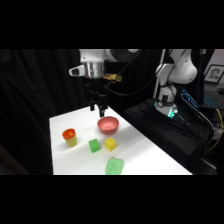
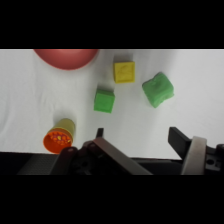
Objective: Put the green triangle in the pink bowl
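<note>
A white robot arm hangs its claw [image 1: 98,107] above the far end of the white worktop [image 1: 145,150], fingers apart and holding nothing. Just below it sits the pink bowl [image 1: 108,124], which looks empty from the side, near the worktop's far right edge. An orange-and-yellow cup [image 1: 69,137] stands toward the left edge; whether it holds anything cannot be told. The green triangle [image 1: 114,166], a pale green piece with roughly four corners, lies at the near edge, well apart from the bowl. Between them rest a green cube [image 1: 94,145] and a yellow cube [image 1: 110,144], side by side.
</note>
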{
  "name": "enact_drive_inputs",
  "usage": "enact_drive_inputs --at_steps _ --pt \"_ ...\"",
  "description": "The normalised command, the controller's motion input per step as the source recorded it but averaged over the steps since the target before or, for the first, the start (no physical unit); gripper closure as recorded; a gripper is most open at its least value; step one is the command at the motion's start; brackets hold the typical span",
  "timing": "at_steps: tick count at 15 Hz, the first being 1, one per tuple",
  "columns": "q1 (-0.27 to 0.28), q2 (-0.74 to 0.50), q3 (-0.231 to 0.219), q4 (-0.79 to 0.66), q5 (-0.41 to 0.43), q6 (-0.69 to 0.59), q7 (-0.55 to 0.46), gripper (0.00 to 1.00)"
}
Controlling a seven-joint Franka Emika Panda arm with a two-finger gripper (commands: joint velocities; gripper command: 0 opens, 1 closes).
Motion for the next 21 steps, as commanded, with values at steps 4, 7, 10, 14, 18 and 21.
enact_drive_inputs --at_steps 4,7,10,14,18,21 --pt "0.021 0.00 0.050 -0.04 -0.049 0.05 0.09 0.00" --pt "0.072 0.02 0.077 -0.06 -0.089 0.12 0.17 0.00" --pt "0.080 0.10 0.073 0.00 -0.109 0.21 0.20 0.00" --pt "0.077 0.22 0.050 0.09 -0.145 0.28 0.26 0.00" --pt "0.102 0.24 0.022 0.13 -0.220 0.23 0.33 0.00" --pt "0.111 0.23 0.015 0.18 -0.200 0.14 0.29 0.00"
